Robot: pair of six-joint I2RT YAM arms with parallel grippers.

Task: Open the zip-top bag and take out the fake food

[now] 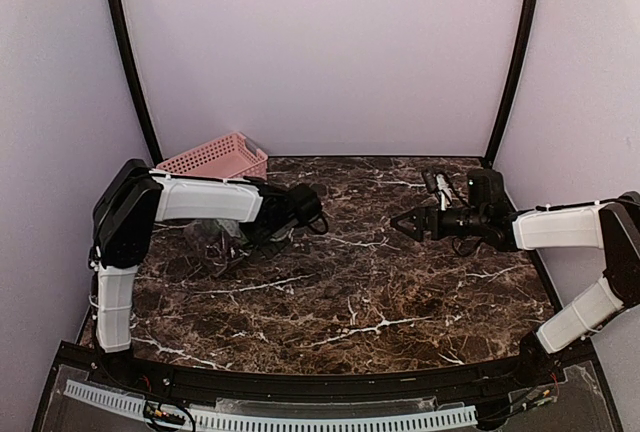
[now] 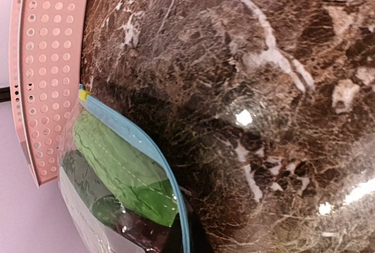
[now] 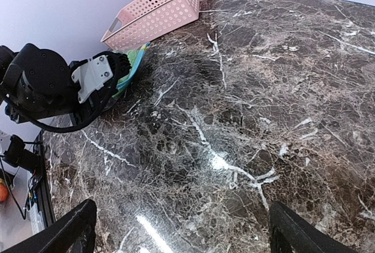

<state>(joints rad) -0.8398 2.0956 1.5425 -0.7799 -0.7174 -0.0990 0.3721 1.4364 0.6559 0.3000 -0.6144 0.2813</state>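
Note:
The zip-top bag (image 1: pixel 210 242) lies on the marble table at the left, just in front of the pink basket. In the left wrist view the zip-top bag (image 2: pixel 111 177) shows its teal zip strip (image 2: pixel 146 142), the bright green piece (image 2: pixel 126 165) and the dark red-purple grapes (image 2: pixel 137 235) inside it. My left gripper (image 1: pixel 238 242) reaches back over the bag. Its dark fingertips (image 2: pixel 196 242) meet at the zip edge, shut on it. The bag also shows in the right wrist view (image 3: pixel 133 68), partly under the left wrist. My right gripper (image 1: pixel 402 222) hovers at mid-right, open wide and empty (image 3: pixel 182 204).
A pink slotted basket (image 1: pixel 215 159) stands at the back left against the wall, touching the bag's far side (image 2: pixel 50 60); it also shows in the right wrist view (image 3: pixel 158 13). Bare marble (image 1: pixel 350 292) lies between the two grippers. White walls close in the table.

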